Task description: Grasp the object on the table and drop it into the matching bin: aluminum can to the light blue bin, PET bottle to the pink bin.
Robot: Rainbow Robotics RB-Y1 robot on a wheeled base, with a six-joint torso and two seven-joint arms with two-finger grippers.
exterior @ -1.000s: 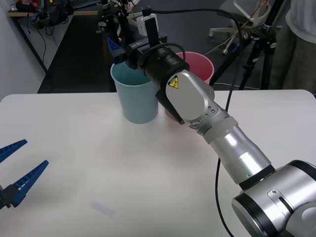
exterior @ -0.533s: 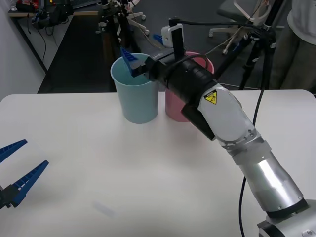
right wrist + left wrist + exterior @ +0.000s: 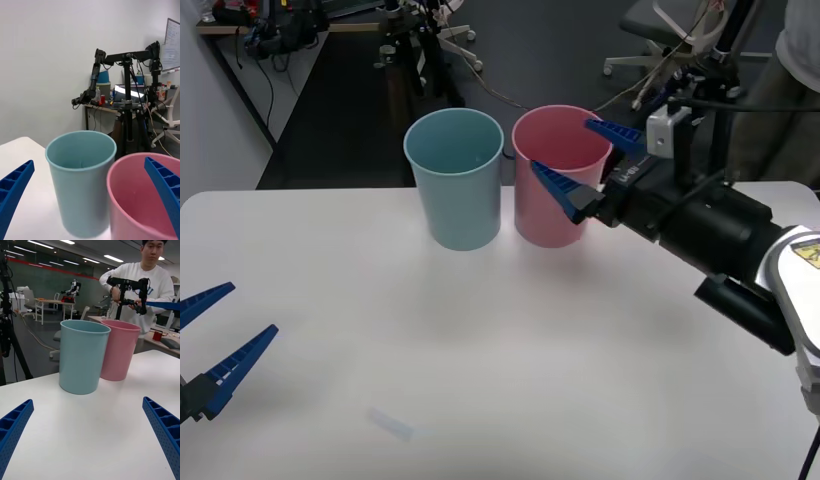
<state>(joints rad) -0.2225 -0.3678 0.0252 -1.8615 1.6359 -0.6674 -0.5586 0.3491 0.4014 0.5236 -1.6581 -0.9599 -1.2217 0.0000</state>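
The light blue bin (image 3: 454, 185) and the pink bin (image 3: 548, 215) stand side by side at the far middle of the white table (image 3: 480, 350). My right gripper (image 3: 560, 144) hovers open at the pink bin's rim, coming in from the right, with nothing between its fingers. Its wrist view looks past both bins, light blue (image 3: 80, 180) and pink (image 3: 138, 202), between the spread fingers (image 3: 15, 187). My left gripper (image 3: 253, 308) rests open low at the table's near left, facing the light blue bin (image 3: 80, 356) and pink bin (image 3: 118, 352). The aluminum can is out of view.
Behind the table stand tripods (image 3: 710, 100) with cables on a dark floor, and a person stands at the far right. A faint smudge (image 3: 390, 424) marks the tabletop near the front. Wide bare tabletop lies between the left gripper and the bins.
My right arm has swung from over the light blue bin to the right and drawn back, so its gripper is now at the pink bin's rim. The left gripper has not moved.
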